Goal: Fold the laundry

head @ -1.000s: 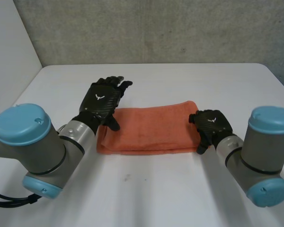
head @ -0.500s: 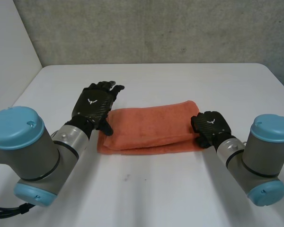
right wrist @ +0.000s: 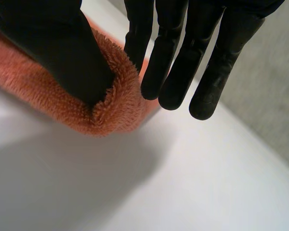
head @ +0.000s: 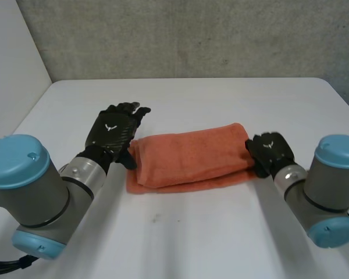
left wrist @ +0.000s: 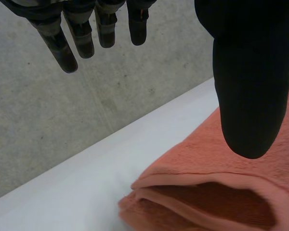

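A folded orange towel (head: 186, 154) lies across the middle of the white table (head: 209, 238). My left hand (head: 113, 131) hovers at the towel's left end with its fingers straight and apart, holding nothing. In the left wrist view its thumb (left wrist: 250, 72) hangs over the towel's layered end (left wrist: 202, 192), clear of it. My right hand (head: 269, 150) is at the towel's right end. In the right wrist view its thumb (right wrist: 53, 43) presses the towel's folded edge (right wrist: 113, 103) against the fingers (right wrist: 154, 53), pinching it.
A grey concrete wall (head: 192, 35) stands behind the table's far edge. A white panel (head: 11, 70) borders the left side. Bare table surface surrounds the towel, in front and behind.
My right hand has closed on the towel's right end and shifted right, dragging the towel that way. My left hand has drawn back and left off the towel, staying open.
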Robot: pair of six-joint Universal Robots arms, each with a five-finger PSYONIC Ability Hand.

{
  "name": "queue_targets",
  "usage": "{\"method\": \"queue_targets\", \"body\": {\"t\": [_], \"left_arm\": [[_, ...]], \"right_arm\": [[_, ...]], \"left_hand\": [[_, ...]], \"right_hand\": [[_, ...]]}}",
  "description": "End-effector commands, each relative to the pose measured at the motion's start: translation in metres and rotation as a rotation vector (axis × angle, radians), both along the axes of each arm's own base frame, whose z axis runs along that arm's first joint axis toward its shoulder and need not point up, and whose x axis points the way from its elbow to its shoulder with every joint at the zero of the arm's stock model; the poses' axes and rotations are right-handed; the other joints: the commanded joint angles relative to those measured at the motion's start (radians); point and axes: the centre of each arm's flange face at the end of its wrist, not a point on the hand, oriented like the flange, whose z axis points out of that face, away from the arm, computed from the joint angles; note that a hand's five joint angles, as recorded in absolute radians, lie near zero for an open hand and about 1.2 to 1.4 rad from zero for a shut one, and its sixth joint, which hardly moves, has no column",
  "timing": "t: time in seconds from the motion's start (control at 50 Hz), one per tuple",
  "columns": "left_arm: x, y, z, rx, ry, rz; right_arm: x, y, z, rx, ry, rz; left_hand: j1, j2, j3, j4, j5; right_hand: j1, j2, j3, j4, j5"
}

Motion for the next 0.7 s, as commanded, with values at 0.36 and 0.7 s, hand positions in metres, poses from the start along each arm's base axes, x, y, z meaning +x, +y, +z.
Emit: {"method": "queue_targets", "body": {"t": [0.36,0.7], "left_arm": [[0.044,-0.019,0.036,-0.009,0.077,0.178],[0.01,-0.011,0.035,0.014,0.111,0.072]], "right_arm": [[0.188,0.154,-0.003,-0.248,0.149,0.773],[0.136,0.082,0.098,-0.002,-0.386,0.313]], "left_hand": [[0.01,0.019,0.018,0.018,-0.016],[0.019,0.027,0.027,0.027,-0.007]], "right_hand": [[0.467,0.213,0.213,0.206,0.261],[-0.754,-1.008,-1.009,-1.016,-0.961]]}}
